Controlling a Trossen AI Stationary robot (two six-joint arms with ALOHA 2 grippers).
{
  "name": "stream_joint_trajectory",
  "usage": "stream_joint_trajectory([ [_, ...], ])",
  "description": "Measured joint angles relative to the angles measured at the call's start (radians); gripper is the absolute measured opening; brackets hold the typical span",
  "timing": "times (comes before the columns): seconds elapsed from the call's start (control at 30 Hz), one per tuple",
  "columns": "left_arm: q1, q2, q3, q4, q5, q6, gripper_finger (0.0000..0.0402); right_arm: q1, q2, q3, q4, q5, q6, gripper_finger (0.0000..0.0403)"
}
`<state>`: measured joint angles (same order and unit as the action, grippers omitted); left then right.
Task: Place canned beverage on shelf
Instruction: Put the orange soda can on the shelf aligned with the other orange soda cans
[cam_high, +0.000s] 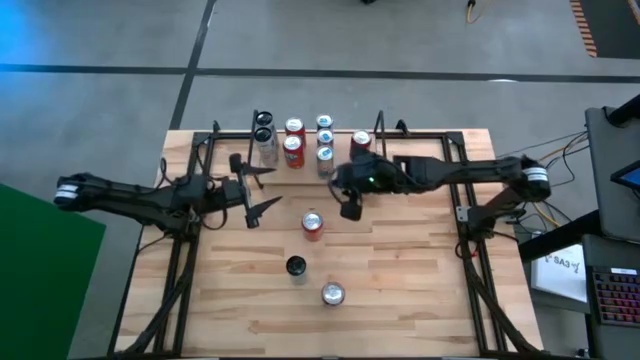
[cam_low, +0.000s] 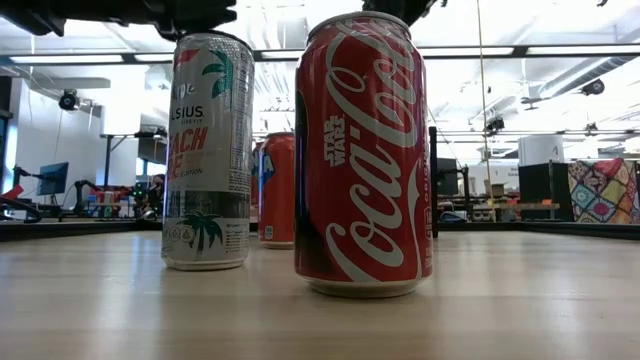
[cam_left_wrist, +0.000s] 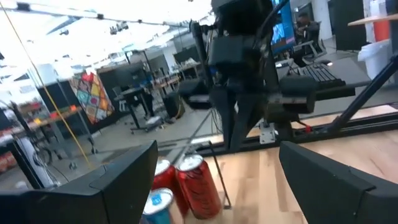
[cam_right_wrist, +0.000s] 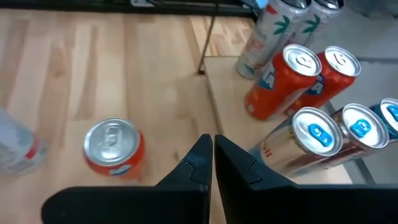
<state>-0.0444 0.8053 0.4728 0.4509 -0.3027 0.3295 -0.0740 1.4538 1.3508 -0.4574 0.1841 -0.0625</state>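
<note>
While its two dark fingers press together with nothing between them, the right gripper (cam_high: 351, 208) hangs over the middle of the wooden table (cam_high: 400, 290), just in front of the shelf (cam_high: 310, 135) at the far edge. Its own wrist camera looks down past the closed tips (cam_right_wrist: 210, 155) onto a red can (cam_right_wrist: 114, 148) standing alone on the planks, silver lid up; the overhead camera places that same can (cam_high: 313, 224) just beside the gripper, toward the near edge.

On the shelf's light floor the wrist camera picks out two tall pale cans with palm-tree print (cam_right_wrist: 273, 31), two orange-red cans (cam_right_wrist: 292, 78) and blue-lidded silver cans (cam_right_wrist: 314, 140), packed close together. From above these read as three short rows, with one further red can (cam_high: 361, 141) showing to the right and another hidden by the right arm.

Across the table, the left gripper (cam_high: 255, 188) waits with fingers spread wide and empty, level with the shelf's left end. Its camera shows what the overhead one cannot: the right arm's wrist seen side-on, and red cans (cam_left_wrist: 198, 183) beside a thin black rod.

Nearer the front edge stand a dark-topped can (cam_high: 296, 266) and a silver-topped one (cam_high: 332, 294). Only the table-level camera reads their labels: a red Coca-Cola can (cam_low: 363, 155) close up and a pale Celsius can (cam_low: 208, 150) beside it.
</note>
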Motion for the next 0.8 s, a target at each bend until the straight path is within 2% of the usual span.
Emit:
stream_joint_trajectory([
  [0.13,0.0,0.045,0.0,0.009,0.005,-0.047,0.0322,0.027,-0.062,-0.079,0.049,0.001,0.001,0.0009],
  [0.33,0.0,0.107,0.0,0.048,0.084,-0.11,0.0322,0.062,-0.138,-0.189,0.117,0.001,0.023,0.0009],
  [0.6,-0.02,0.18,0.0,0.053,0.087,-0.193,0.0322,0.084,-0.21,-0.313,0.197,-0.001,0.044,0.0009],
  [0.8,-0.04,0.254,0.014,0.064,0.087,-0.19,0.0322,0.085,-0.237,-0.374,0.298,0.0,0.044,0.0009],
])
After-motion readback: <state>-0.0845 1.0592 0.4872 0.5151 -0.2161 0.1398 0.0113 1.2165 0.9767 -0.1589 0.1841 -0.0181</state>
